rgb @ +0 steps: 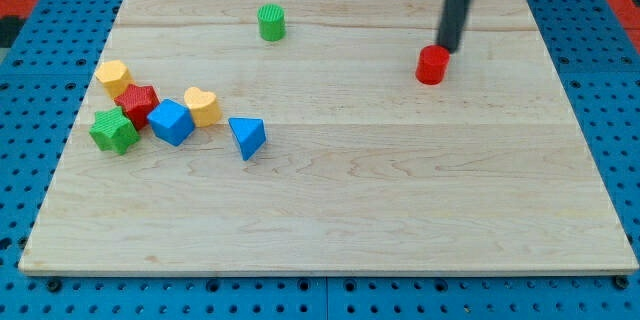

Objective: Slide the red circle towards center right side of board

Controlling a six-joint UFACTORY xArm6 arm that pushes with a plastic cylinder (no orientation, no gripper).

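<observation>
The red circle (432,65) stands on the wooden board (400,190) in the upper right part. My tip (448,48) is just above and to the right of it, touching or nearly touching its top edge. The dark rod rises from there out of the view's top.
A green circle (271,22) stands near the top centre. At the left lie a yellow block (113,77), a red star (138,103), a green star (114,131), a blue cube (172,121), a yellow heart (203,106) and a blue triangle (247,136).
</observation>
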